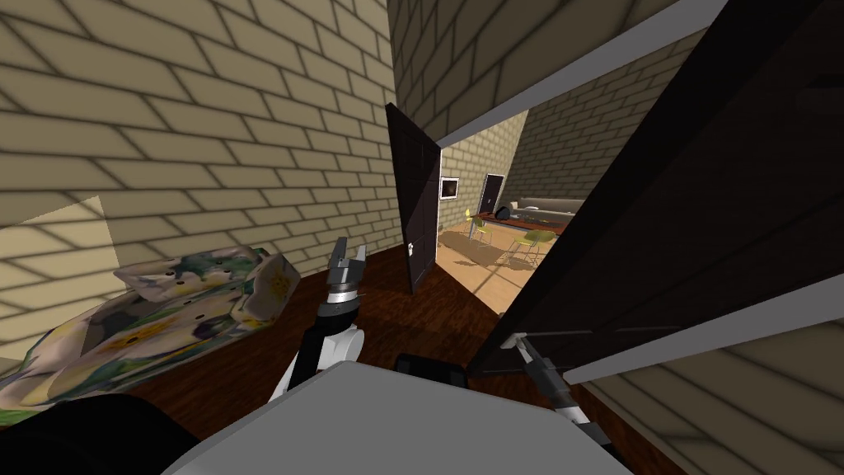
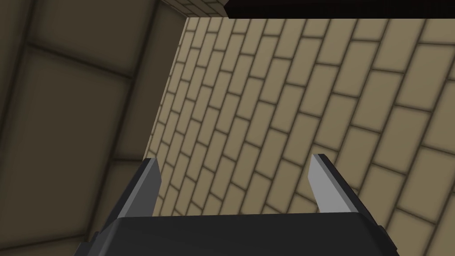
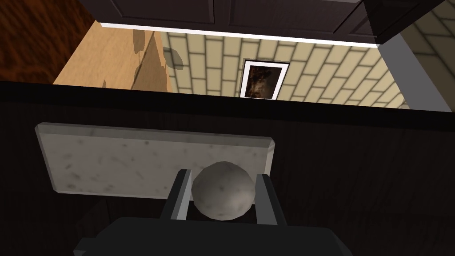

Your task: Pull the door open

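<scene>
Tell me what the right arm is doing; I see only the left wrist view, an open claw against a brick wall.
Observer: The right claw is shut on the round grey knob of the dark door.
Operator: Is the door open at all?
Observer: Yes. The head view shows a gap past its edge, with a light-floored room and green chairs beyond.
Operator: And the arm I'm watching?
Observer: The left claw is raised over the dark wood floor, apart from the door.
</scene>
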